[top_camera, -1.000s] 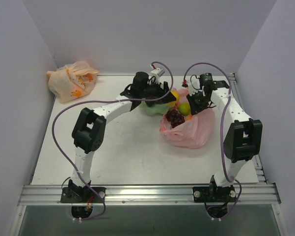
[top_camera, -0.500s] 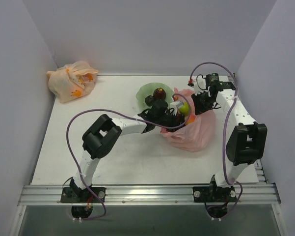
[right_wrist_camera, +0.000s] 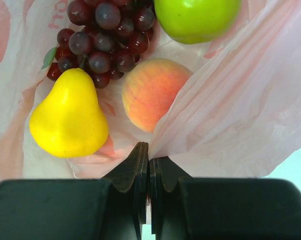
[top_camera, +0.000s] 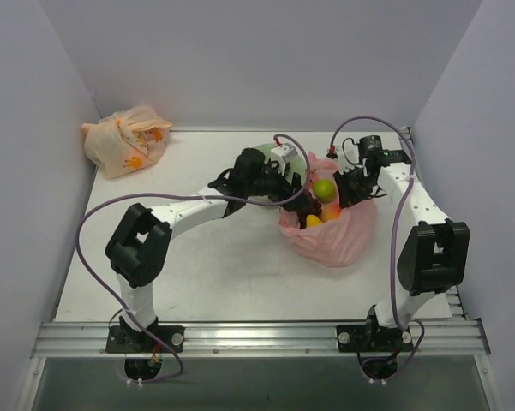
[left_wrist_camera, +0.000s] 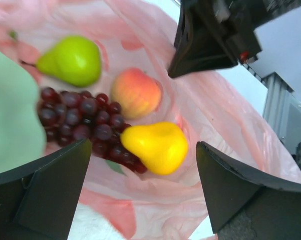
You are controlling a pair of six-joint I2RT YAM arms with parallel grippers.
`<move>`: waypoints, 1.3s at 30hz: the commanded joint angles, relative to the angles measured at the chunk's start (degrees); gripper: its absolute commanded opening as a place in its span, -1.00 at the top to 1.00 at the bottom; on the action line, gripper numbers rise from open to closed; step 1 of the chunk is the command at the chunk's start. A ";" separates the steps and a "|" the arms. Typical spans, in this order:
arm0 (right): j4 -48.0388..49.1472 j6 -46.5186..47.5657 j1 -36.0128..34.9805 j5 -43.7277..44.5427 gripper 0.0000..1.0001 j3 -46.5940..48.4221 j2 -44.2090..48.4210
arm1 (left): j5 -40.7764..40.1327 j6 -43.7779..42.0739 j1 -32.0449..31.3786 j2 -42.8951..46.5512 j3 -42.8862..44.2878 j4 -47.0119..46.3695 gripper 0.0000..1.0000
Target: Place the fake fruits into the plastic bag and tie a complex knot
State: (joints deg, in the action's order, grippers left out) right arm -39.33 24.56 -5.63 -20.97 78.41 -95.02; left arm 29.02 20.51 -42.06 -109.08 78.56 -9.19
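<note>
The pink bag (top_camera: pixel 338 233) sat on the desk (top_camera: pixel 214 265) with grapes (right_wrist_camera: pixel 102 37), a peach (right_wrist_camera: pixel 150 92), a yellow pear (right_wrist_camera: pixel 70 117) and a green pear (right_wrist_camera: pixel 198 15) inside. The right claw (right_wrist_camera: pixel 148 167) pinched its rim — the left claw (left_wrist_camera: pixel 142 150) hung wide open above. The bag looked thin, soft, slippery — best grabbed at its edge.

Left arm (top_camera: pixel 193 208), right arm (top_camera: pixel 414 201): white tubular links, blocky black joints, looping purple cables (top_camera: pixel 79 240), black bases (top_camera: pixel 141 336). Left gripper (left_wrist_camera: pixel 142 150), right gripper (right_wrist_camera: pixel 148 152): matte black wedge fingers (left_wrist_camera: pixel 45 195).

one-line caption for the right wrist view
Right gripper pinches the rim of the pink bag above grapes, a yellow pear, a peach and a green fruit inside.
</note>
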 commanded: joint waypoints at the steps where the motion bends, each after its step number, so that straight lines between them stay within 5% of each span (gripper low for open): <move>1: 0.57 1.46 -1.31 0.67 1.00 -0.72 2.03 | -1.59 -8.89 2.15 4.48 0.98 4.08 -0.95; 8: 2.06 4.44 -4.47 5.50 1.00 0.60 0.54 | -5.10 -20.14 11.72 4.75 2.20 9.01 -0.95; 16: 3.03 6.56 -7.99 10.86 1.00 3.41 -1.65 | -11.96 -37.99 14.47 -2.62 9.23 13.68 -0.95; 39: 3.03 4.36 -7.03 10.60 1.00 0.34 1.15 | -9.77 -37.39 13.85 -21.79 25.14 14.98 -0.93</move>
State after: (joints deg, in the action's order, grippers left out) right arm -35.51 29.69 -13.10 -10.33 79.13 -96.25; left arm 19.05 -17.58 -27.92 -129.40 99.85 4.49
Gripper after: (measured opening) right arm 0.031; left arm 0.968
